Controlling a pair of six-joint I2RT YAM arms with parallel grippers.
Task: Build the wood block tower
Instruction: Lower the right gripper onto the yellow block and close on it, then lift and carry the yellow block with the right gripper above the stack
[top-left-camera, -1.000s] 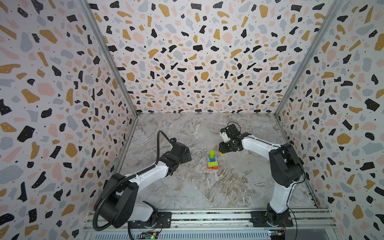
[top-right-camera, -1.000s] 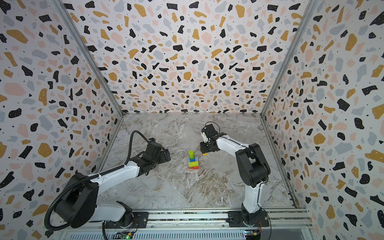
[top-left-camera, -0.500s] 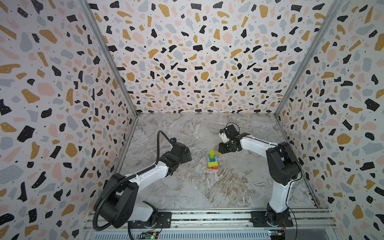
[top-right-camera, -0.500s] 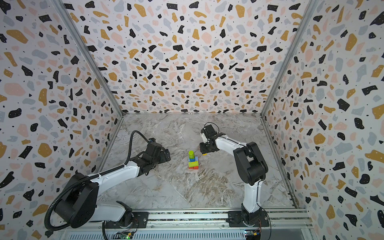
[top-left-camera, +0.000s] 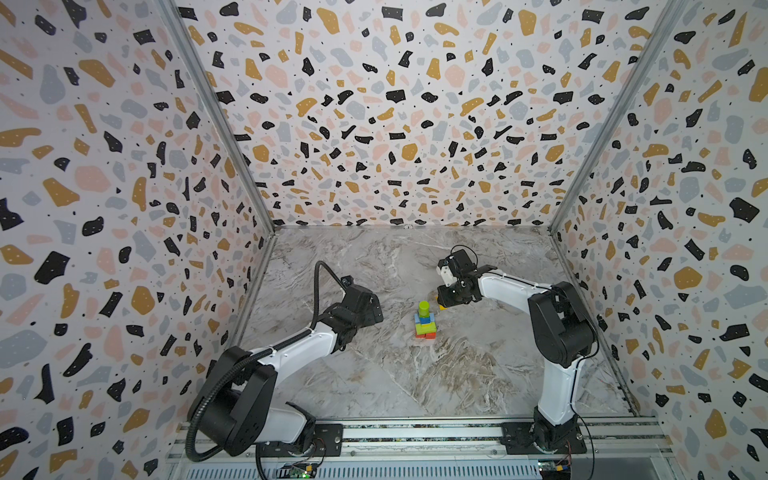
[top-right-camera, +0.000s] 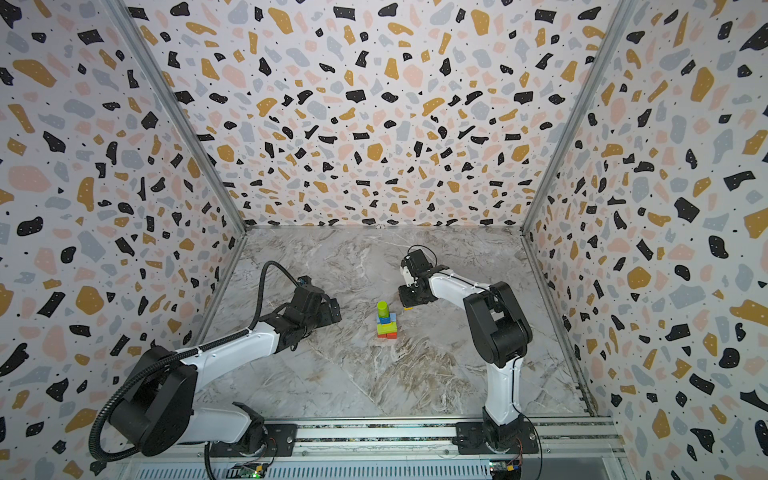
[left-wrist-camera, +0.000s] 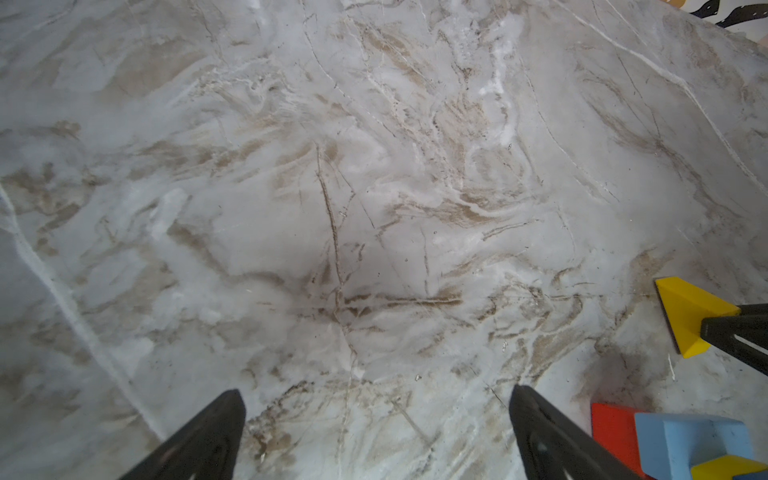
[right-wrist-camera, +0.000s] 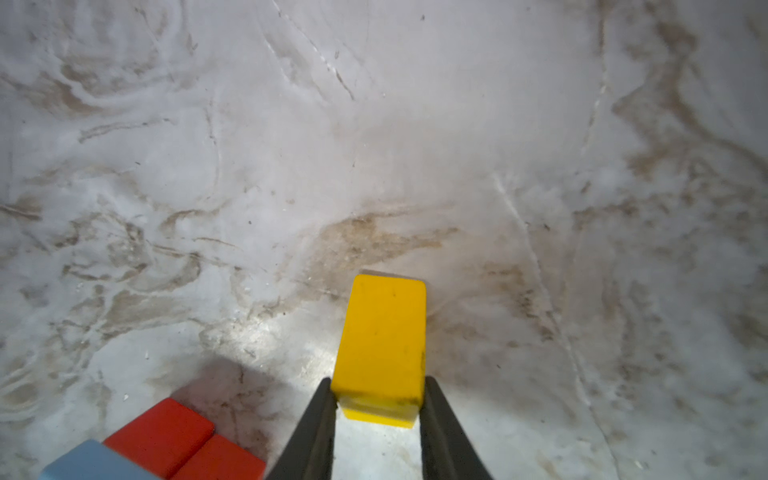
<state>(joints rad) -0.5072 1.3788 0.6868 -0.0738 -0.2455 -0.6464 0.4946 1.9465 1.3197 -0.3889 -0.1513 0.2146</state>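
On the marble tabletop (top-left-camera: 436, 374), near its middle, the wood block tower (top-left-camera: 425, 322) stands upright between my two arms. It has red bricks (right-wrist-camera: 166, 432) at the base, a lime slab (top-left-camera: 426, 329) on them, then light blue and dark blue layers, and a lime cylinder (top-left-camera: 423, 308) on top.

Just beside the tower, on its far right in both top views, my right gripper (right-wrist-camera: 378, 390) reaches down to a yellow block (right-wrist-camera: 382, 332). The block lies close to the red bricks but apart from them. In the right wrist view my two black fingers (right-wrist-camera: 316, 424) press against the block's opposite sides at its near end, so the jaws stand narrow and clamp it. I cannot tell whether its underside rests on the marble or has lifted clear.

My left gripper (left-wrist-camera: 376, 399) hangs low over bare marble on the tower's left, jaws spread wide and gripping nothing. The left wrist view catches the tower's corner and the clamped yellow block at its edge.
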